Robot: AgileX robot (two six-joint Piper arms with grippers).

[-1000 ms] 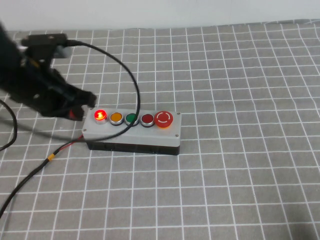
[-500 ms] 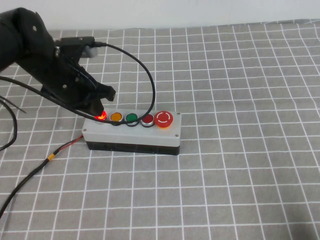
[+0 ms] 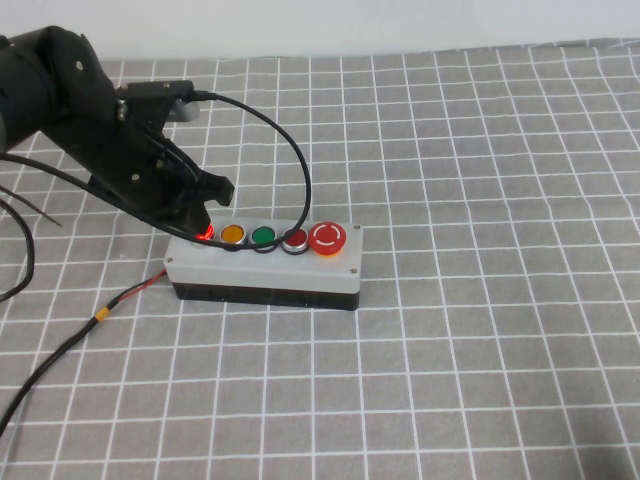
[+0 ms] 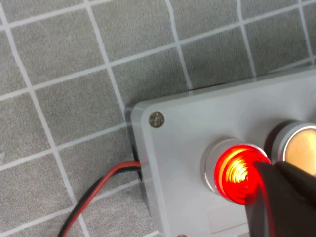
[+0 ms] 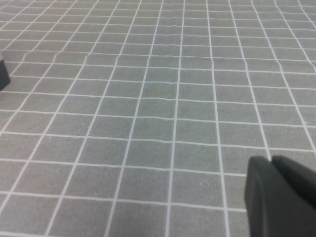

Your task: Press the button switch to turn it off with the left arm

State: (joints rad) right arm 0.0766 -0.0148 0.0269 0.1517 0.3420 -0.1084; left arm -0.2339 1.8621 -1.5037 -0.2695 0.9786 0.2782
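The button switch (image 3: 203,233) is the small round bright-red button at the left end of the grey five-button box (image 3: 264,263). It glows red. My left gripper (image 3: 198,218) is shut, and its black tip sits on the button's near edge. In the left wrist view the lit button (image 4: 237,174) with its silver ring is half covered by the gripper tip (image 4: 274,183). My right gripper (image 5: 272,173) is shut over bare checked cloth, away from the box.
Along the box stand an orange (image 3: 232,236), a green (image 3: 263,236), a dark red (image 3: 295,238) and a large red mushroom button (image 3: 328,238). A red and black cable (image 3: 110,305) leaves the box's left end. A black arm cable (image 3: 290,150) loops over the box.
My left arm swung right from beside the box until its tip came down on the lit end button. Over the last half second it barely moved. The button stays lit.
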